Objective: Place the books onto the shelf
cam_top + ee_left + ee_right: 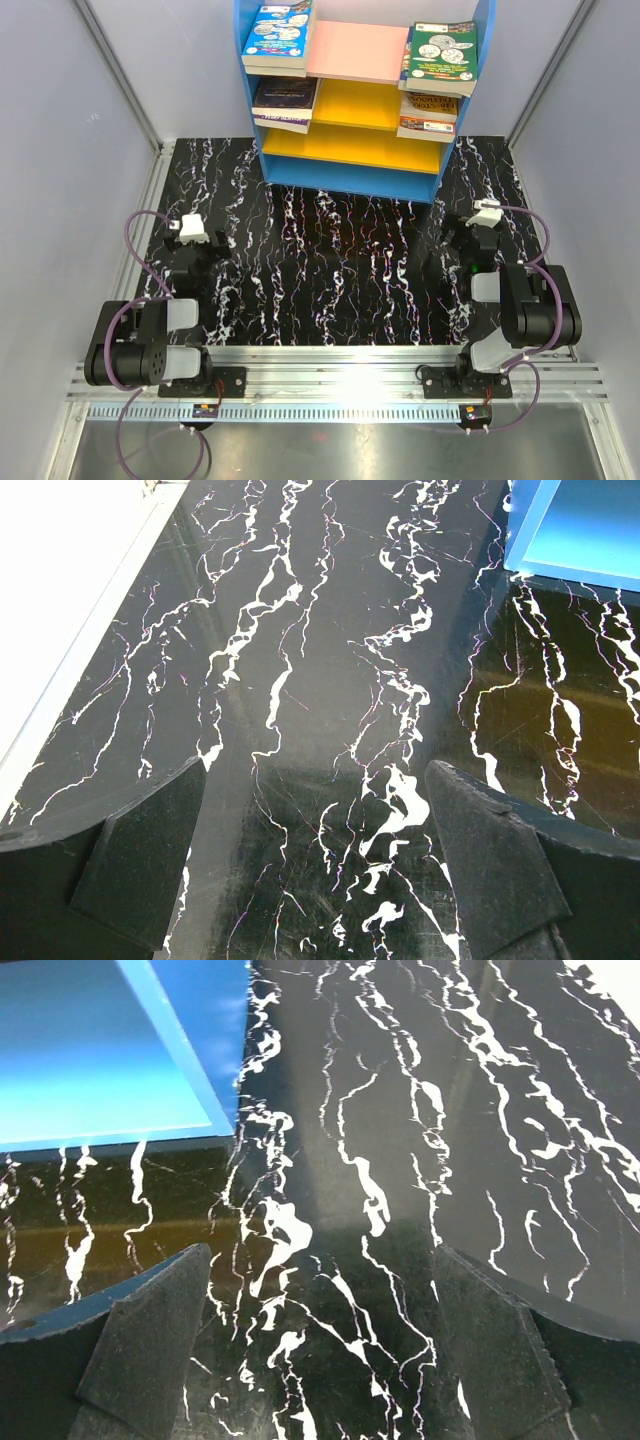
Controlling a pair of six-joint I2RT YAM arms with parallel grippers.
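At the far edge of the table [330, 290] stood the shelf [350, 178], upright, with its open front towards the arms. The books [278, 35] lay flat on it in four piles. A blue-covered pile sat at the left end of the pink board [355, 50] and a green-covered one at its right end. On the yellow board [345, 103] just below, a dark pile lay at the left and an orange-edged pile at the right.

The left pincer [190, 232] was on the left side of the table, well apart from the shelf. Its jaws were spread wide and held nothing; its wrist view showed only marbled table between the fingers [150, 860]. The right pincer [485, 218] was on the right side, nearer the shelf's blue corner but not touching it. It too was wide open and held nothing. Whether either pincer touched the table could not be told.
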